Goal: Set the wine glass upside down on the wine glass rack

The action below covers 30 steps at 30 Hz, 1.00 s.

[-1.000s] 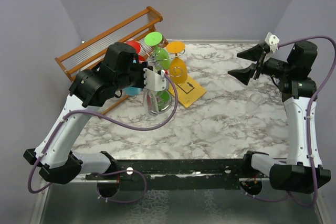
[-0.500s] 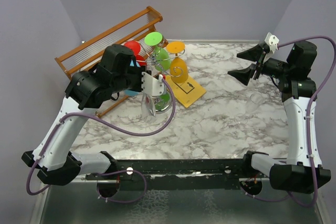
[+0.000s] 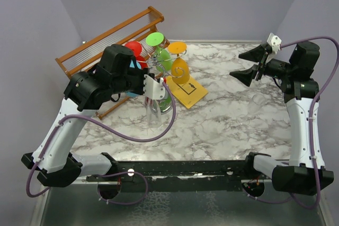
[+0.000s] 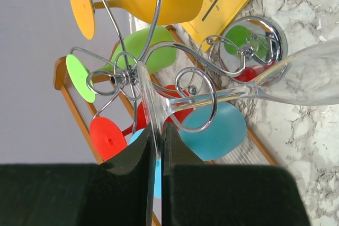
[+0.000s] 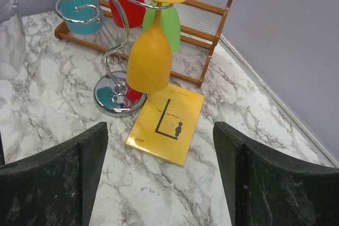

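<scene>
My left gripper (image 3: pixel 154 85) is shut on the round foot of a clear wine glass (image 3: pixel 153 110), whose bowl hangs down toward the table. In the left wrist view the fingertips (image 4: pixel 158 130) pinch the foot edge-on. The stem (image 4: pixel 222 96) runs across a curled arm of the silver wire rack (image 4: pixel 123 75), and the bowl (image 4: pixel 312 78) lies beyond the rack's shiny base (image 4: pixel 270 30). Orange (image 3: pixel 179 67), green (image 3: pixel 159 51), red (image 3: pixel 132 47) and blue glasses hang on the rack. My right gripper (image 3: pixel 248 65) is open and empty, far right of the rack.
A yellow book (image 5: pixel 167 123) lies flat beside the rack's base (image 5: pixel 117 95). A brown wooden slatted rack (image 3: pixel 106 43) stands behind at the back left. The clear glass also shows at the left edge of the right wrist view (image 5: pixel 10 30).
My left gripper has shifted slightly with the clear glass; the bowl now hangs straighter down and a little nearer. The right arm has not moved.
</scene>
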Each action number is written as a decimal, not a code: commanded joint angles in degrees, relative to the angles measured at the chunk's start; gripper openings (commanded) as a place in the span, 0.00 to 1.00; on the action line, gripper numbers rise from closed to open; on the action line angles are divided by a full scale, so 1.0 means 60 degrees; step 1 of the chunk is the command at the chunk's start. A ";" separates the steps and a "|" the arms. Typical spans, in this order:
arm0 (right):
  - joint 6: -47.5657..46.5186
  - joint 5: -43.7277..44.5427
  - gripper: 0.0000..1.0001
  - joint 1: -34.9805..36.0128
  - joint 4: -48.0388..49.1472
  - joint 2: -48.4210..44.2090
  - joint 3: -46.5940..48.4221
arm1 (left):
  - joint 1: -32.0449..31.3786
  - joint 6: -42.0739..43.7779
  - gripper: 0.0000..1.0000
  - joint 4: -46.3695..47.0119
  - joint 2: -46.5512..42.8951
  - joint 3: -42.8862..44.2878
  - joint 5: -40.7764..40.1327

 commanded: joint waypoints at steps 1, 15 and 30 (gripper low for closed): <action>-0.0183 -0.0294 0.80 -0.0028 -0.0197 -0.0175 -0.0035 | -0.0069 0.0082 0.00 0.0279 0.0031 0.0085 0.0619; -0.0331 -0.0221 0.80 -0.0027 -0.0314 -0.0168 -0.0015 | -0.0106 0.0050 0.05 0.0576 0.0284 -0.0320 0.0584; -0.0809 0.0382 0.80 -0.0021 -0.0916 -0.0320 -0.0019 | -0.0142 -0.0064 0.23 0.0238 0.0299 -0.0319 0.0681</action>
